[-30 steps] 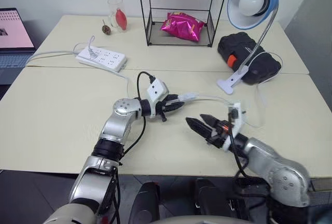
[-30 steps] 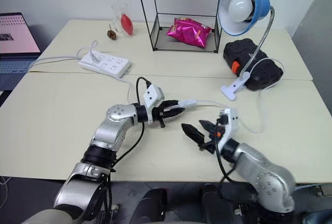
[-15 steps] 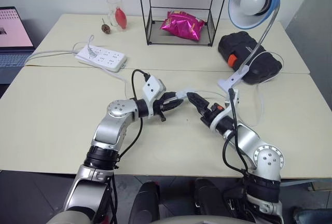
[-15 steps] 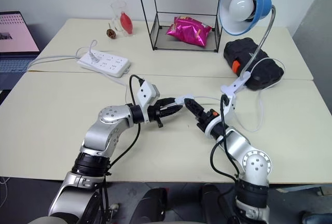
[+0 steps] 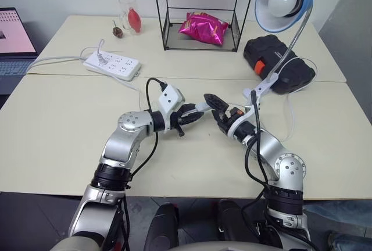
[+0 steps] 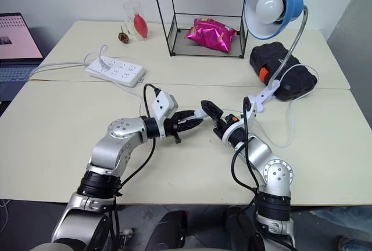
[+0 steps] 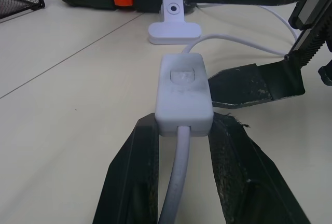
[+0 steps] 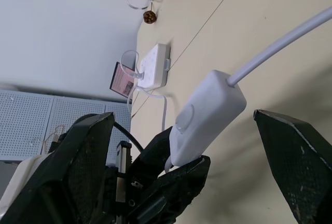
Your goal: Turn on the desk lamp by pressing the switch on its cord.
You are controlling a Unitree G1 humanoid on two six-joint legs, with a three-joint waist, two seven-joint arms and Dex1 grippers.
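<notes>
The desk lamp [image 5: 283, 1], blue shade and white bulb, stands clipped at the table's back right. Its thin white cord [image 7: 175, 182] runs to the small white switch [image 7: 182, 86], which is raised a little above the tabletop at the centre. My left gripper [image 5: 195, 113] is shut on the switch's near end, with the rocker facing up. From the right, my right gripper [image 8: 182, 116] is open, one black finger [image 8: 78, 172] on each side of the switch [image 8: 207, 115] without touching it.
A white power strip [image 5: 113, 65] lies at the back left, with a laptop [image 5: 14, 30] beyond the table's left edge. A wire rack holding a pink bag [image 5: 203, 28], a black case [image 5: 279, 65] and a glass [image 5: 131, 15] stand along the back.
My right gripper has moved forward and left from the front of the table, rolled, and now straddles the switch. The left gripper has stayed in place, still holding the switch.
</notes>
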